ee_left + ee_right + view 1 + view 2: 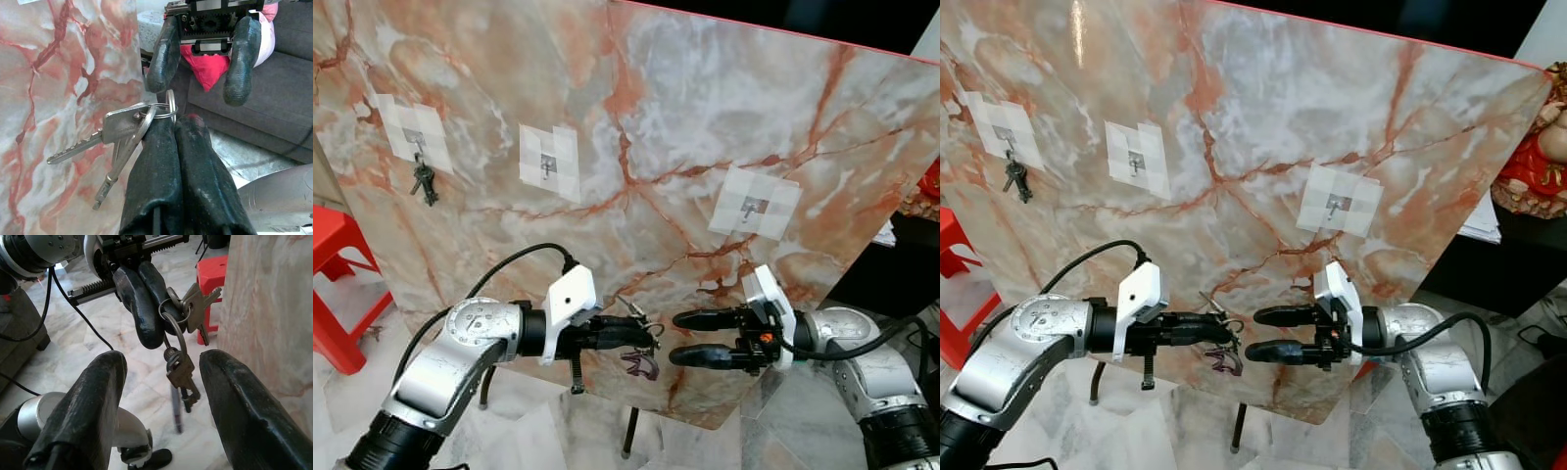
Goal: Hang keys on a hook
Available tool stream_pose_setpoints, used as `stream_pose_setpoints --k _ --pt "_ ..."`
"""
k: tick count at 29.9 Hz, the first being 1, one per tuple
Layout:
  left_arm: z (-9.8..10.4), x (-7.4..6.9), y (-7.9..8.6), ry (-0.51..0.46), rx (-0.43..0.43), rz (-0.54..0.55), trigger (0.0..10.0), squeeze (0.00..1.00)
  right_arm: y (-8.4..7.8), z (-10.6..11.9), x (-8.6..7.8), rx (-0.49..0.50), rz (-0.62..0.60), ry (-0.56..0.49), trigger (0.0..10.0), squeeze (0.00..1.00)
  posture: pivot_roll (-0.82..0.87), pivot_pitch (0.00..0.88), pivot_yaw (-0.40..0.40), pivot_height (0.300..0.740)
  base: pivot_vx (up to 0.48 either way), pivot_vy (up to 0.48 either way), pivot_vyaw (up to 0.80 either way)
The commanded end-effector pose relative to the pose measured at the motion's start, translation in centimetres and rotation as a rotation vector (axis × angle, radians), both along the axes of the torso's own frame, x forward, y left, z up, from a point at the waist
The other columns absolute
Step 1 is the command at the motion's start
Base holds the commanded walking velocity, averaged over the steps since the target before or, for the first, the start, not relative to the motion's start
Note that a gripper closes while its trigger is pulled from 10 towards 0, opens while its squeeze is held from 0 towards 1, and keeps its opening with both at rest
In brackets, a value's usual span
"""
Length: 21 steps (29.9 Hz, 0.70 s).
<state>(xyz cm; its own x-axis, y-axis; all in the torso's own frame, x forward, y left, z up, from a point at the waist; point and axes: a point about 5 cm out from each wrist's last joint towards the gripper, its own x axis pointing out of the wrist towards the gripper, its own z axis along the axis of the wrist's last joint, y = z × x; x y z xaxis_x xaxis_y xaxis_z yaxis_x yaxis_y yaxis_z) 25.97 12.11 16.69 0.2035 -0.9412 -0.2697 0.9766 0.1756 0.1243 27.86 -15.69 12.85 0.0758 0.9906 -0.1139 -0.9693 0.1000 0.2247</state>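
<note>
Fingers of the left gripper (641, 333) are clenched together on the ring of a bunch of keys (120, 142), which dangles from their tips in front of the lower part of a marble-patterned board (705, 127). Facing it, just beside the keys, the right gripper (690, 337) holds its two black fingers spread apart, one above the other, gripping nothing. Seen from the right wrist, the keys hang in the gap between those spread fingers without touching them.

Three small hooks sit on the board, each on a white taped patch. On the left hook (415, 137) another set of keys (424, 182) already hangs. Both the middle hook (548, 162) and the right hook (753, 207) are bare. A red stool (337, 284) stands on the tiled floor beside the board.

Judging by this, the task is only part done: the keys are held, but well below any hook. It looks as though a handover to the right gripper is being prepared, with lifting and hooking left to do.
</note>
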Motion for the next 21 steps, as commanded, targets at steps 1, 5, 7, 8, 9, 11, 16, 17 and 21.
stream_pose_setpoints --k 1,5,7,8,9,11,16,17,21 --pt "0.99 0.04 -0.16 -0.026 -0.017 -0.014 10.0 0.0 0.11 0.41 -0.12 0.004 0.001 -0.023 10.0 0.0 0.12 0.0 -0.115 0.74 0.0 0.0 0.0" --pt "1.15 0.16 0.11 -0.026 -0.011 -0.019 10.0 0.0 0.46 0.59 -0.11 0.036 0.0 -0.053 10.0 0.0 0.12 0.0 -0.1 0.74 0.0 0.0 0.0" --pt "1.19 0.34 0.13 -0.029 -0.003 -0.019 10.0 0.0 0.42 0.88 -0.09 0.05 -0.006 -0.056 10.0 0.0 0.12 0.0 -0.099 0.74 0.0 0.0 0.8" --pt "1.2 0.36 0.14 -0.03 -0.003 -0.019 10.0 0.0 0.43 0.91 -0.11 0.051 -0.005 -0.055 10.0 0.0 0.12 0.0 -0.098 0.74 0.0 0.0 0.8" --pt "1.24 0.37 0.08 -0.03 -0.005 -0.02 10.0 0.0 0.41 0.94 -0.14 0.053 -0.005 -0.049 10.0 0.0 0.12 0.0 -0.098 0.74 0.0 0.0 0.8" --pt "1.28 0.38 -0.07 -0.03 -0.007 -0.023 10.0 0.0 0.37 1.02 -0.22 0.055 0.003 -0.045 10.0 0.0 0.12 0.0 -0.099 0.74 0.0 0.0 0.8" --pt "1.25 0.29 -0.17 -0.029 -0.011 -0.025 10.0 0.0 0.31 0.79 -0.22 0.045 0.003 -0.042 10.0 0.0 0.12 0.0 -0.104 0.74 0.0 0.0 0.8" --pt "1.25 0.28 -0.17 -0.028 -0.012 -0.024 10.0 0.0 0.31 0.77 -0.23 0.044 0.003 -0.041 10.0 0.0 0.12 0.0 -0.104 0.74 0.0 0.0 0.41" --pt "1.07 0.17 0.07 -0.022 -0.009 -0.019 10.0 0.0 0.59 0.77 -0.25 0.037 0.012 -0.033 10.0 0.0 0.13 0.0 -0.105 0.74 0.0 0.0 0.1"
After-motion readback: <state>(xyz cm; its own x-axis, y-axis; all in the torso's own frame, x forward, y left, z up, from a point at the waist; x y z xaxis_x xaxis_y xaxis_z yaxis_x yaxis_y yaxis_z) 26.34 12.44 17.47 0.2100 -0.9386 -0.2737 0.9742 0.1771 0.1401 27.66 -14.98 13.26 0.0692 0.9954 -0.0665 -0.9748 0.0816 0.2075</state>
